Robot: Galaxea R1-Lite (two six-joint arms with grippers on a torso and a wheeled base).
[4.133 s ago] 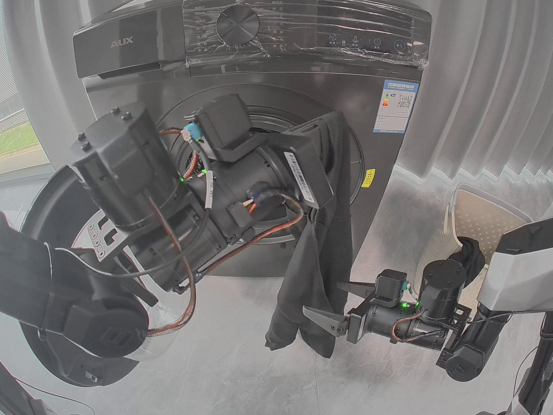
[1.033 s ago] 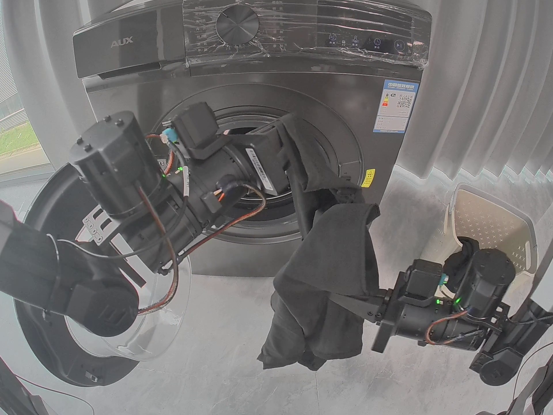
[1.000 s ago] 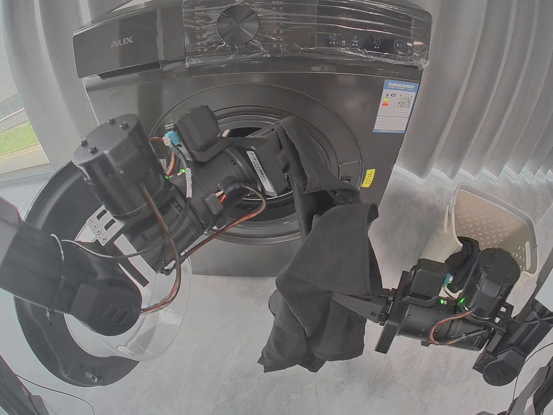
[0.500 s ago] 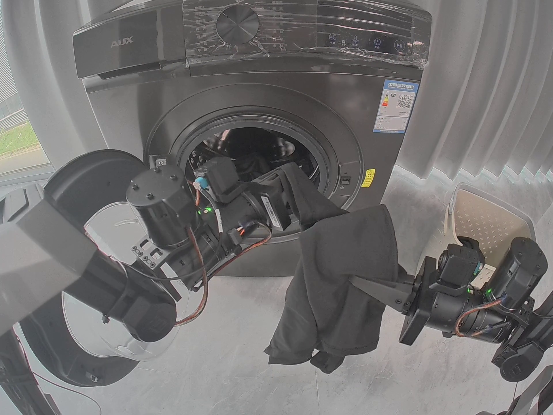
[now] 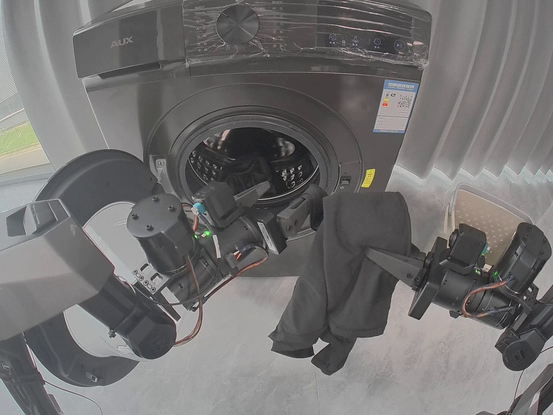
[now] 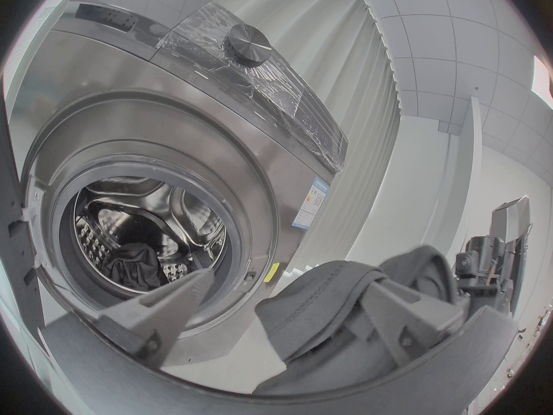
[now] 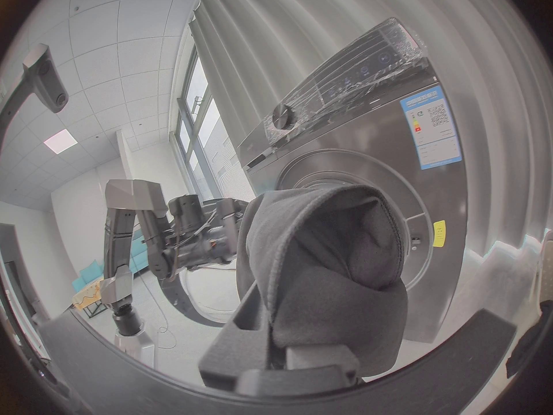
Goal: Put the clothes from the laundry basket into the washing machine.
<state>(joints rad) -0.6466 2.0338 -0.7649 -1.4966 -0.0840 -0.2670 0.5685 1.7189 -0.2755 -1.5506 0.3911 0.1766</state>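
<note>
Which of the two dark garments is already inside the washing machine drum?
The small crumpled garment lying at the bottom of the drum. The larger garment hangs outside, in front of the washing machine.

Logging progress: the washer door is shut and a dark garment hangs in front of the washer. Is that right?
Not quite. The head view shows the door swung open. The dark garment does hang in front of the washer.
</note>
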